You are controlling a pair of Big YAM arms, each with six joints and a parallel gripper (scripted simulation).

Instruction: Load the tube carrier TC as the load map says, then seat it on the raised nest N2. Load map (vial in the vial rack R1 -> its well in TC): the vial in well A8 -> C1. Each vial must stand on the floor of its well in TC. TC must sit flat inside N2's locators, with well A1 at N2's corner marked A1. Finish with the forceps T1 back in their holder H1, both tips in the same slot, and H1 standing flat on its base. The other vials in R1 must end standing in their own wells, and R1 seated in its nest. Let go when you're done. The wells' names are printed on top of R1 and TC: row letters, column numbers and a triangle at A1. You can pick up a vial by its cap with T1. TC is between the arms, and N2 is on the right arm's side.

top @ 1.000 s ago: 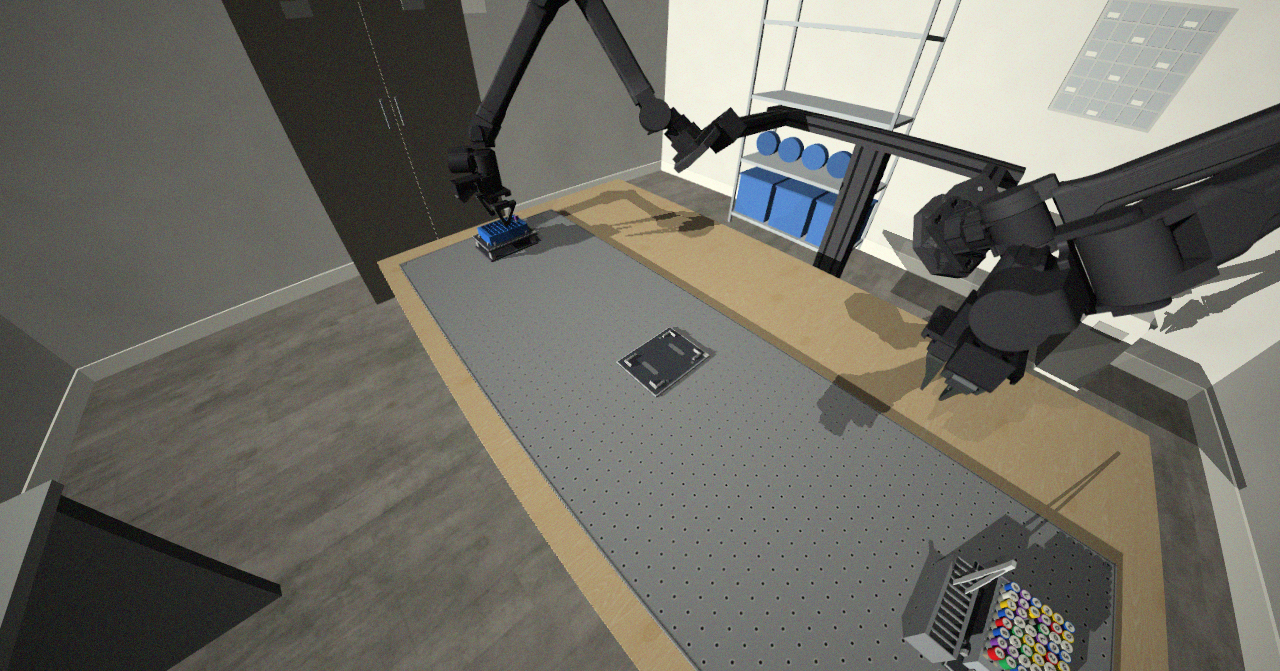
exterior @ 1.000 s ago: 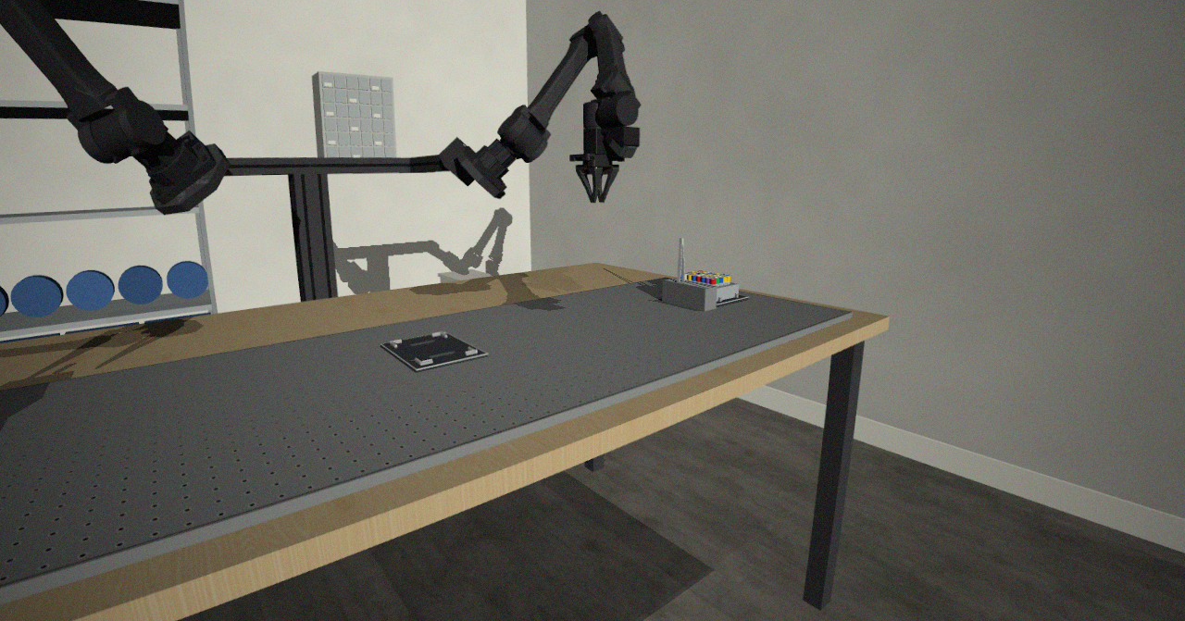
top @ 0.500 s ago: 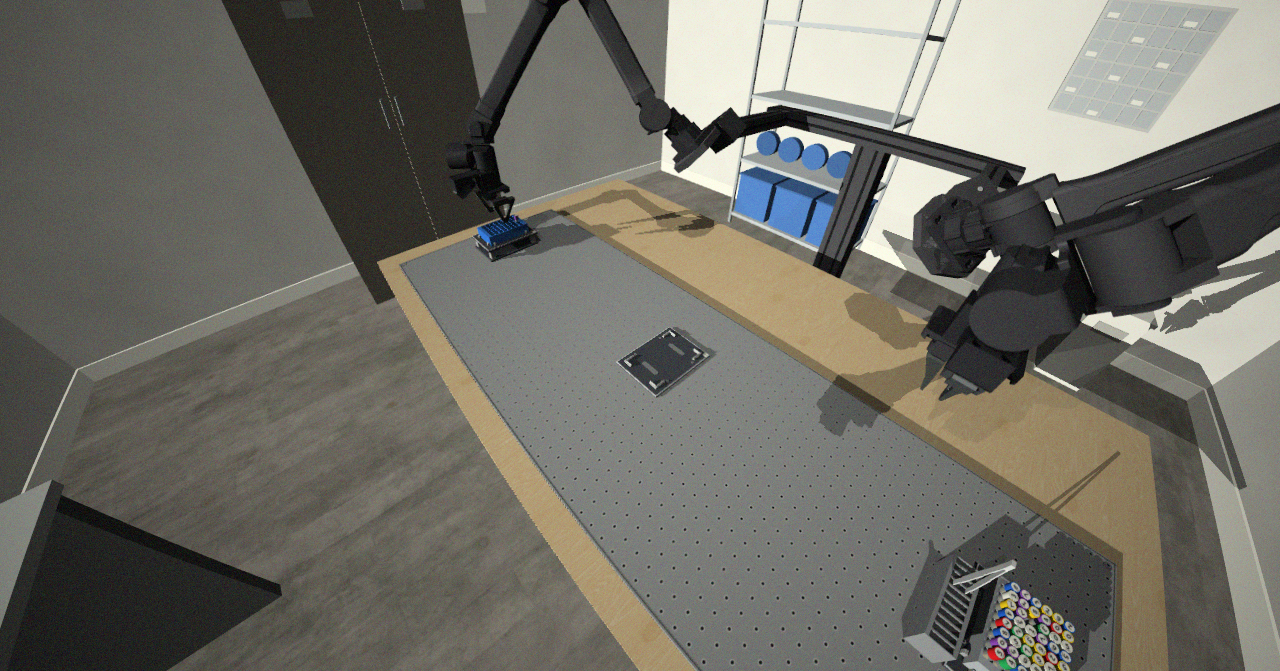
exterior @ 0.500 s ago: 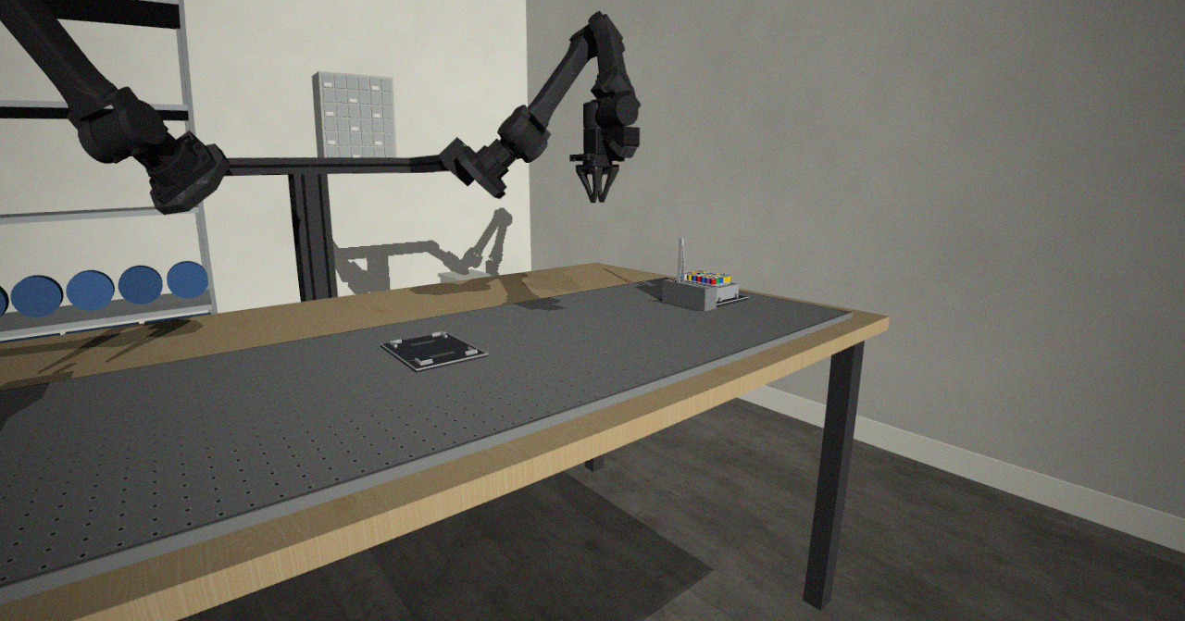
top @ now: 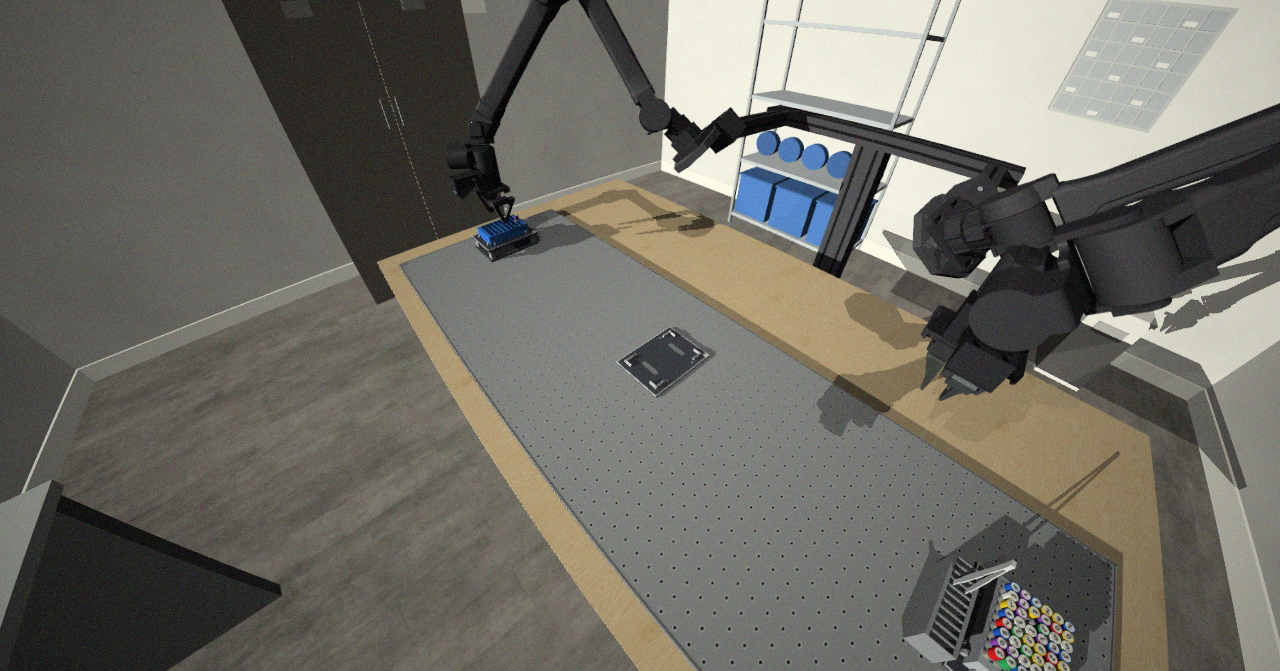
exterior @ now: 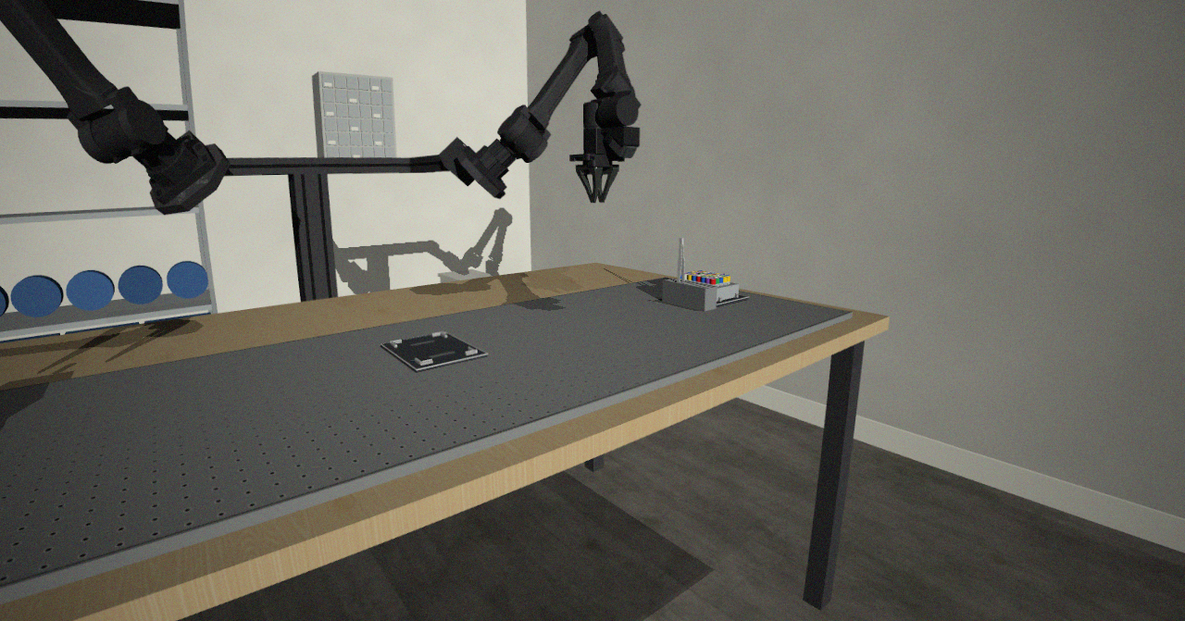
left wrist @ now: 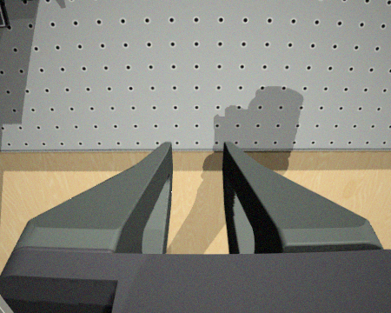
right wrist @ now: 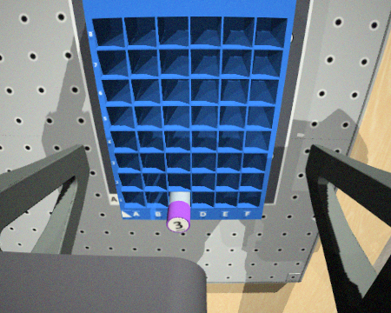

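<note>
The blue tube carrier TC stands on raised nest N2, its printed triangle beside the nest's A label. A vial with a purple cap marked 3 stands in C1; its foot is hidden. My right gripper is wide open just above TC, touching nothing visible. My left gripper is partly open, empty and high above the table. Forceps T1 lean up from slotted holder H1, beside vial rack R1 with its many coloured caps.
A flat dark nest with pale corner locators and nothing on it lies mid-table. H1 and R1 stand close together near the left arm's end. An upright post carries both arms behind the table.
</note>
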